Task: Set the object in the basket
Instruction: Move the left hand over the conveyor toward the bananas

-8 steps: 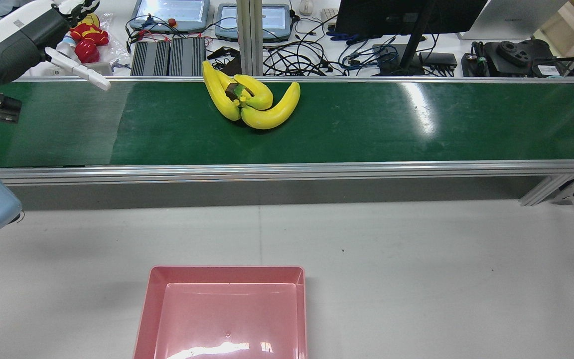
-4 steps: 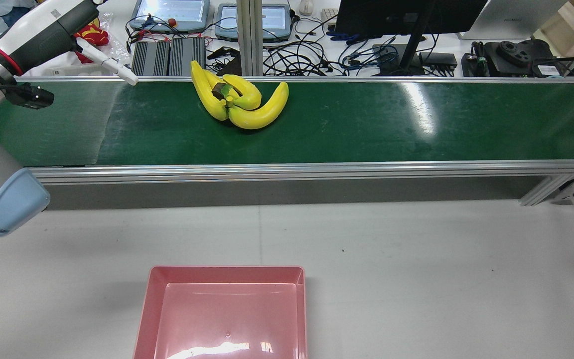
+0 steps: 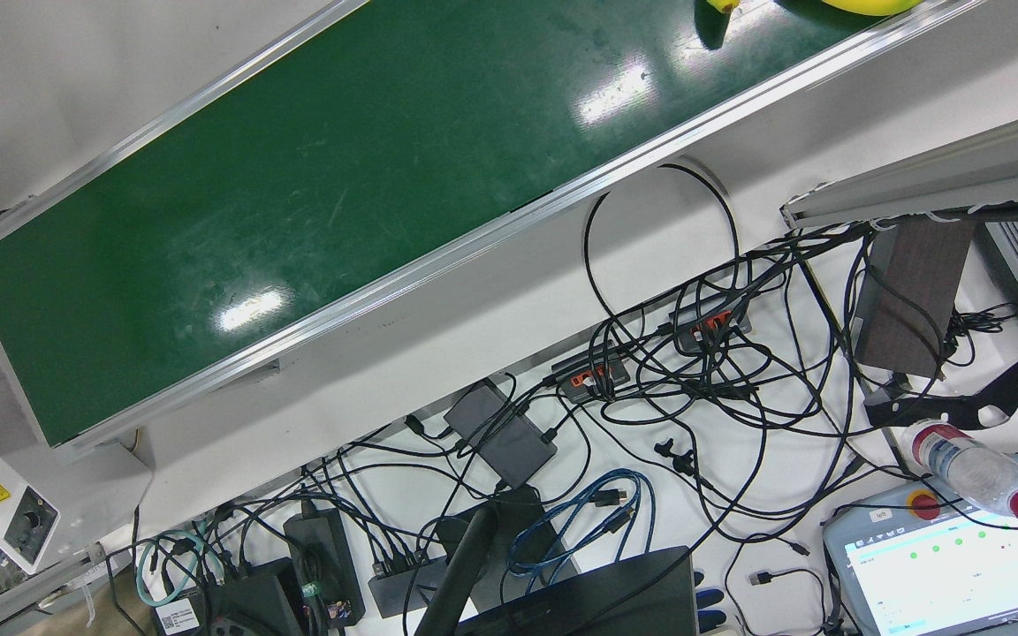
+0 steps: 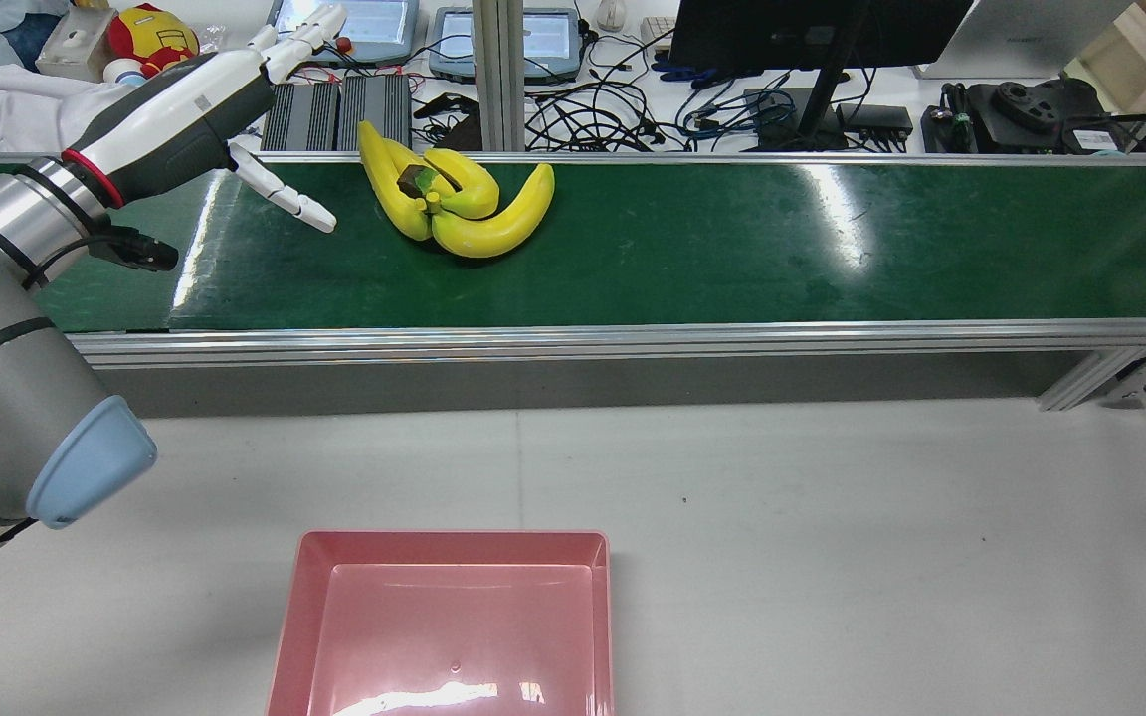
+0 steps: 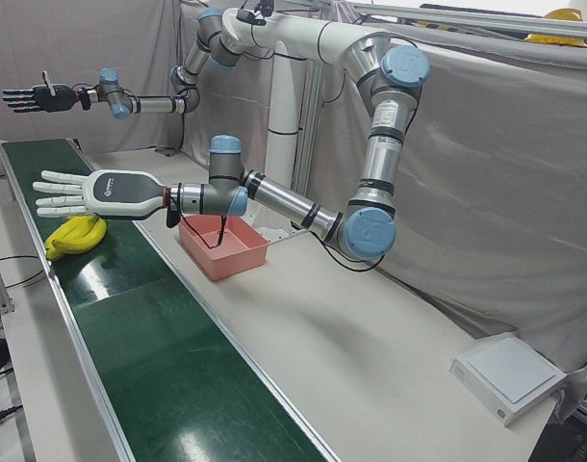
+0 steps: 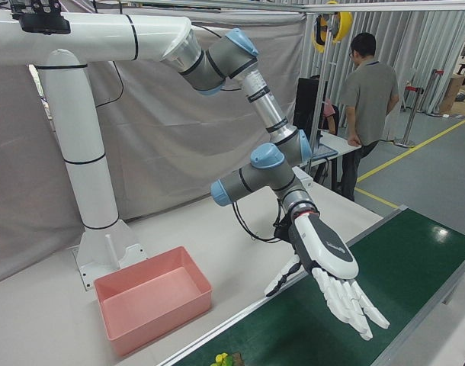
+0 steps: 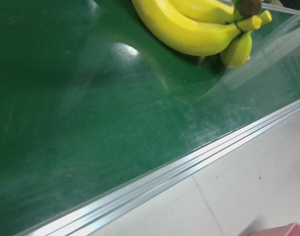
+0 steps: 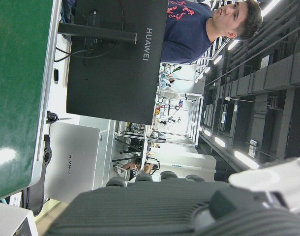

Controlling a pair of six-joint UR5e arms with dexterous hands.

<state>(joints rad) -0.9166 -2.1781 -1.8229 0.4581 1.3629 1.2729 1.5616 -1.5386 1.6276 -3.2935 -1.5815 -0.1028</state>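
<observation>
One bunch of bananas (image 4: 454, 204) on the green belt (image 4: 732, 249).
Left hand (image 4: 197, 107) hovers, fingers (image 4: 299, 40) spread and empty, bananas just beyond them.

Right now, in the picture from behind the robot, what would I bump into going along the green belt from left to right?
Left hand → bananas → bare green belt all the way to its right end.

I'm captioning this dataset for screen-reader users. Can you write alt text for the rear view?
A white robot hand, fingers spread, reaches from the left toward a bunch of bananas on a green conveyor belt. An empty pink basket sits on the grey table in front.
</observation>
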